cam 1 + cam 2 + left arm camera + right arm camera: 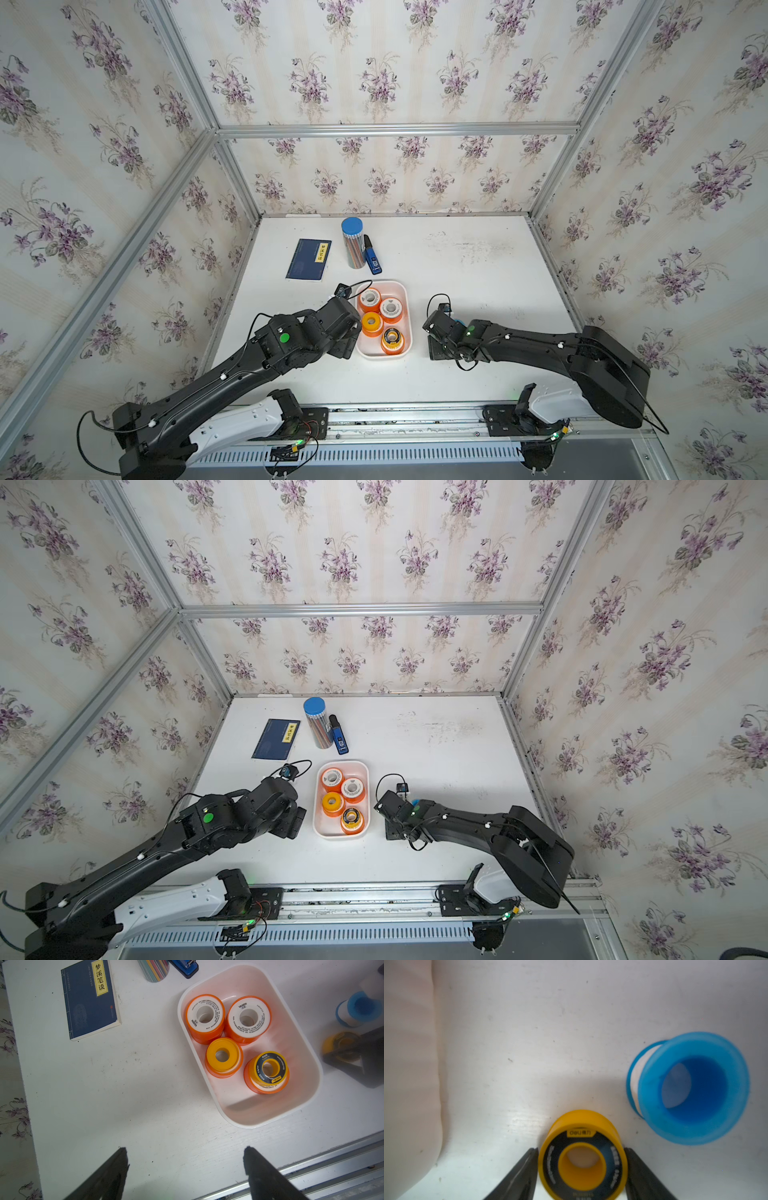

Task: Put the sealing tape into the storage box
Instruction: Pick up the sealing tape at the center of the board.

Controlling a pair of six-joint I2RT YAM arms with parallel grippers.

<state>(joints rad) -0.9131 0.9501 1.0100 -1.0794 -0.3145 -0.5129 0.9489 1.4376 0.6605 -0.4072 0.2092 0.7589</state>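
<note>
The white storage box (409,332) (367,779) (259,1109) sits mid-table and holds several orange and yellow sealing tape spools (372,324) (222,1056), all lying flat. Just right of the box, a yellow sealing tape spool (583,1122) (340,1045) rests on the table. My right gripper (581,1149) (440,353) is closing on it, one finger at each side. A blue sealing tape spool (695,1132) (359,1007) (459,321) stands close behind it. My left gripper (186,1148) (347,347) hangs open over bare table at the box's left side, holding nothing.
Behind the box lie a dark blue booklet (308,259) (89,999), a striped pencil tube with a blue lid (352,243) and a blue stapler (372,257). An aluminium rail (332,1159) runs along the table's front edge. Papered walls close in both sides.
</note>
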